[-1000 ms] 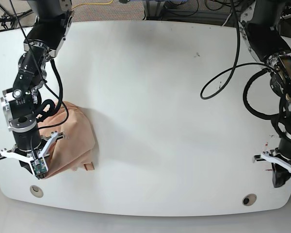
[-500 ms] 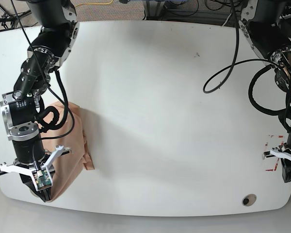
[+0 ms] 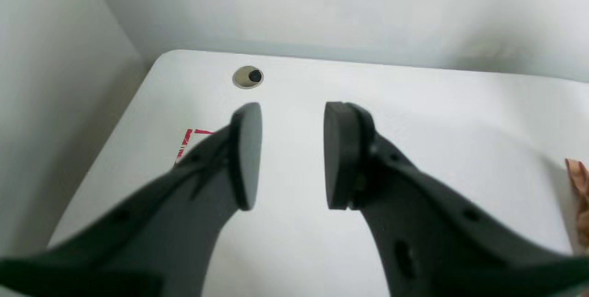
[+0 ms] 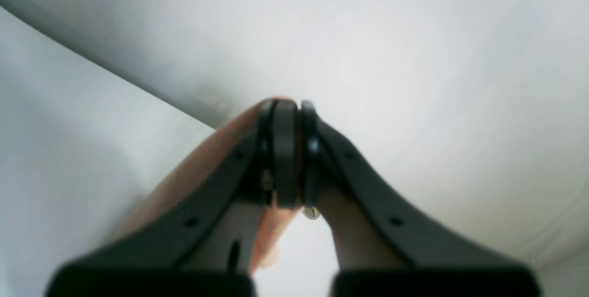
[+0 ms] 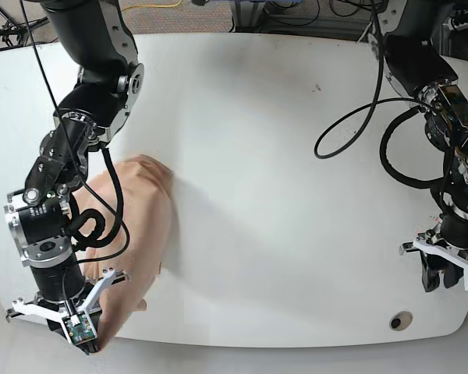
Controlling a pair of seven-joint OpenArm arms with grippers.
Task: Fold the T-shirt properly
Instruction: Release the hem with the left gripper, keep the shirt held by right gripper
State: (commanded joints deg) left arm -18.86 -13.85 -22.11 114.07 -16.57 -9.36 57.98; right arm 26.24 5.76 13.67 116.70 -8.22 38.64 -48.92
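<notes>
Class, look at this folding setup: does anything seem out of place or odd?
Yes. The T-shirt is bunched rather than spread flat, pinched in the right gripper at the table's near edge. The left gripper hangs open, holding nothing, far from it.

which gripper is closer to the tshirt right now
Right. The right gripper is shut on the T-shirt at the near table edge. The left gripper is open, empty, far across the table from the cloth.
</notes>
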